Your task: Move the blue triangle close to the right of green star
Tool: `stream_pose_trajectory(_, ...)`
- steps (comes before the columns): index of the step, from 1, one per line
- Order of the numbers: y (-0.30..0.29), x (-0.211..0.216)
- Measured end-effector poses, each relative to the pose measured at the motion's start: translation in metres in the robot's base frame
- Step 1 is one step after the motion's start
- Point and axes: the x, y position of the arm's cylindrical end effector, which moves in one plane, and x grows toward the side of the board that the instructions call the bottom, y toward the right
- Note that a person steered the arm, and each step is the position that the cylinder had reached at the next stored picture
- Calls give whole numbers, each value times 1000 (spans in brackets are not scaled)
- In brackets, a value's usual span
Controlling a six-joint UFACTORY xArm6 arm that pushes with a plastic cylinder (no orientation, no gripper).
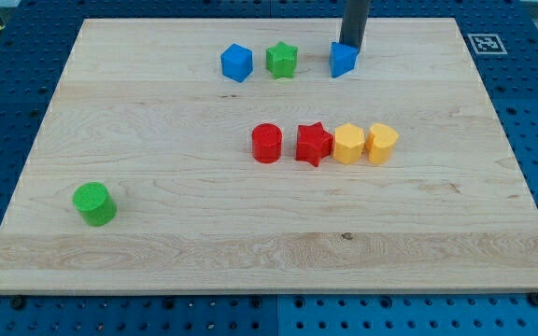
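Note:
The blue triangle lies near the view's top, right of centre. The green star sits to its left, with a gap of about one block width between them. My tip comes down from the view's top edge and rests against the triangle's upper right side. A blue cube stands just left of the green star.
A row of blocks crosses the board's middle: a red cylinder, a red star, a yellow hexagon and a yellow heart-like block. A green cylinder sits at the lower left. The wooden board lies on a blue pegboard.

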Motion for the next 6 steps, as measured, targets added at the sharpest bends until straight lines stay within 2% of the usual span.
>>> stream_pose_trajectory(2,14,27)
stream_pose_trajectory(6,-26,29)
